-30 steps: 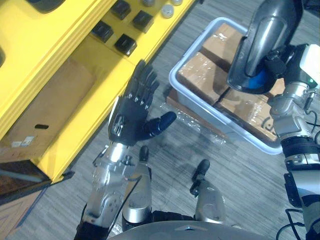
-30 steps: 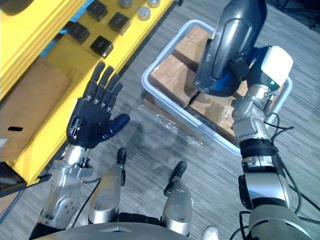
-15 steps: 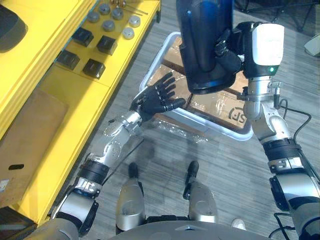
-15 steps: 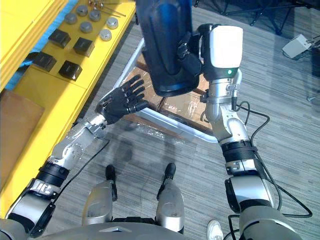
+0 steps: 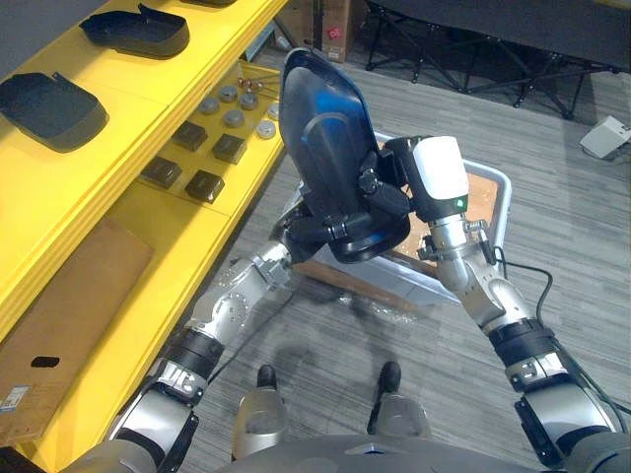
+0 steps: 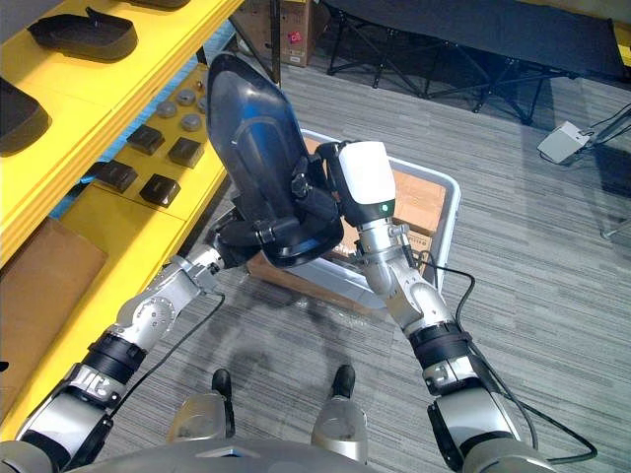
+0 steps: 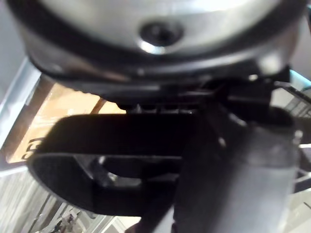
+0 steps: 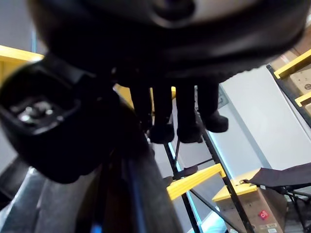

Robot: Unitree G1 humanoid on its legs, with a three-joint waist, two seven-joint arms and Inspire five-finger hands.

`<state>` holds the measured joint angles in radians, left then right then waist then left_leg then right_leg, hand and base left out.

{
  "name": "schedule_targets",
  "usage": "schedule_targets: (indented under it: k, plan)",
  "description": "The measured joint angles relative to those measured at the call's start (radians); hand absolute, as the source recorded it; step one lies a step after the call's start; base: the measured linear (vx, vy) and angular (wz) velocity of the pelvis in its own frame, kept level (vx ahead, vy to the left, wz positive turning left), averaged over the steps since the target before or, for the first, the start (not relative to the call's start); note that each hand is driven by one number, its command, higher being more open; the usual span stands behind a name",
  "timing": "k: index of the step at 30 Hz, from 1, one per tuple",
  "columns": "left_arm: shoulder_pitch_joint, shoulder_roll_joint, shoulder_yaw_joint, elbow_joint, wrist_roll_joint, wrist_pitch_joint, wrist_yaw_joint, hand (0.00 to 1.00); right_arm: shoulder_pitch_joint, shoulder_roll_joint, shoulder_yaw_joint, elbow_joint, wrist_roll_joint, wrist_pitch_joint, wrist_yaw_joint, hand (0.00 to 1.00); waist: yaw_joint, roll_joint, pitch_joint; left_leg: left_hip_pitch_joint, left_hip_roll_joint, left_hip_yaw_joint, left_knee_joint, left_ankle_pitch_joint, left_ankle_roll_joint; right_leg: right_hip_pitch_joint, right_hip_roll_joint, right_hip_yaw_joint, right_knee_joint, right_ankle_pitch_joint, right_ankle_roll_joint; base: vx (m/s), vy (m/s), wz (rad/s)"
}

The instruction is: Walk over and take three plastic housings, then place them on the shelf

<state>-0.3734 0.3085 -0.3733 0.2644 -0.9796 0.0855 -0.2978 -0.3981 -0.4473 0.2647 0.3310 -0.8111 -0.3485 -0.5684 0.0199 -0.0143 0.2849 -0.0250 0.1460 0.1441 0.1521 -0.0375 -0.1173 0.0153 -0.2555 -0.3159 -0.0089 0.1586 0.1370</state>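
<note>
A large dark plastic housing (image 5: 325, 148) is held upright in the air beside the yellow shelf (image 5: 118, 148). My right hand (image 5: 386, 193) is shut on its right edge, and the right wrist view shows the fingers (image 8: 187, 124) curled over the rim of the housing (image 8: 73, 204). My left hand (image 6: 235, 236) reaches up to the housing's lower end and touches it from beneath. Three more dark housings (image 5: 47, 106) (image 5: 138, 30) lie on the shelf's top level.
Small black blocks (image 5: 204, 183) and grey discs (image 5: 235, 116) sit on the shelf's lower level, with a cardboard sheet (image 5: 69, 305) below. A grey bin (image 5: 498, 192) of wrapped cardboard boxes stands on the floor behind the housing. Black folding frames (image 6: 463, 69) stand further back.
The view has swung upward. My right hand has carried the housing left toward the shelf. My left hand, earlier open in the air, has come up under the housing's lower end.
</note>
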Motion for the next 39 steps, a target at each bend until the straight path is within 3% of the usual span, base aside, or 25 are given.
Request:
schedule_targets:
  k: [9,13,17,20,21,24,30,31,35,39]
  plan:
    - [0.079,-0.044,-0.006,-0.040,0.045,-0.048,0.126,0.00,0.078,0.035,0.026,0.027,0.051,-0.001,-0.002,0.00,0.005,0.001,-0.056,0.001,-0.001,-0.012,-0.017,0.002,-0.001,0.012,0.005,-0.012,-0.022,0.001,0.002,0.03,-0.005,0.05]
    - [0.124,-0.075,-0.005,-0.040,0.047,-0.091,0.239,0.00,0.097,0.068,0.072,0.024,0.083,0.000,-0.036,0.00,0.006,-0.005,-0.082,0.006,-0.001,-0.017,-0.020,0.001,-0.003,0.027,0.008,-0.020,-0.036,0.001,0.002,0.00,-0.002,0.02]
    - [0.176,-0.099,-0.014,-0.040,0.121,-0.157,0.267,0.00,0.139,0.105,0.083,0.024,0.115,0.011,-0.042,0.00,0.011,-0.008,-0.093,0.015,0.000,-0.027,-0.022,-0.002,-0.005,0.047,0.011,-0.032,-0.047,0.003,0.004,0.01,-0.004,0.06]
    - [0.187,-0.109,-0.015,-0.040,0.127,-0.172,0.269,0.00,0.154,0.124,0.084,0.024,0.122,0.011,-0.062,0.00,0.019,-0.009,-0.093,0.017,0.000,-0.030,-0.029,-0.001,-0.005,0.047,0.011,-0.036,-0.047,0.003,0.003,0.00,0.000,0.01]
    - [0.188,-0.115,-0.014,-0.041,0.149,-0.181,0.270,0.00,0.160,0.128,0.082,0.024,0.122,0.011,-0.077,1.00,0.024,-0.010,-0.094,0.017,0.000,-0.031,-0.033,0.001,-0.005,0.047,0.012,-0.037,-0.048,0.003,0.003,0.00,0.000,0.00]
    - [0.223,-0.122,0.000,-0.111,0.220,-0.192,0.298,0.00,0.193,0.141,0.077,-0.015,0.160,0.003,-0.098,1.00,0.028,-0.010,-0.095,0.017,0.000,-0.033,-0.038,0.002,-0.006,0.047,0.013,-0.045,-0.049,0.002,0.002,0.00,0.000,0.00]
    - [0.327,-0.183,0.102,-0.289,0.476,-0.270,0.402,0.00,0.278,0.170,0.049,-0.145,0.287,-0.094,-0.077,1.00,0.029,-0.010,-0.116,0.037,-0.001,-0.048,-0.078,0.022,-0.010,0.061,0.014,-0.077,-0.049,-0.004,-0.004,0.03,-0.007,0.09]
    - [0.342,-0.200,0.160,-0.321,0.567,-0.314,0.461,0.00,0.313,0.171,0.048,-0.200,0.365,-0.125,-0.026,1.00,0.029,-0.011,-0.123,0.041,-0.001,-0.050,-0.088,0.026,-0.010,0.064,0.014,-0.086,-0.049,-0.005,-0.005,0.00,-0.003,0.07]
    - [0.398,-0.213,0.293,-0.432,0.750,-0.393,0.576,0.00,0.392,0.180,0.012,-0.320,0.589,-0.163,0.137,1.00,0.031,-0.010,-0.123,0.049,-0.002,-0.054,-0.092,0.027,-0.010,0.075,0.014,-0.094,-0.050,-0.010,-0.008,0.00,0.000,0.04]
    - [0.507,-0.211,0.405,-0.553,0.997,-0.415,0.695,0.00,0.461,0.183,-0.159,-0.447,0.794,-0.166,0.318,1.00,0.034,-0.012,-0.129,0.052,-0.003,-0.054,-0.104,0.029,-0.011,0.076,0.014,-0.099,-0.057,-0.012,-0.009,0.00,0.001,0.01]
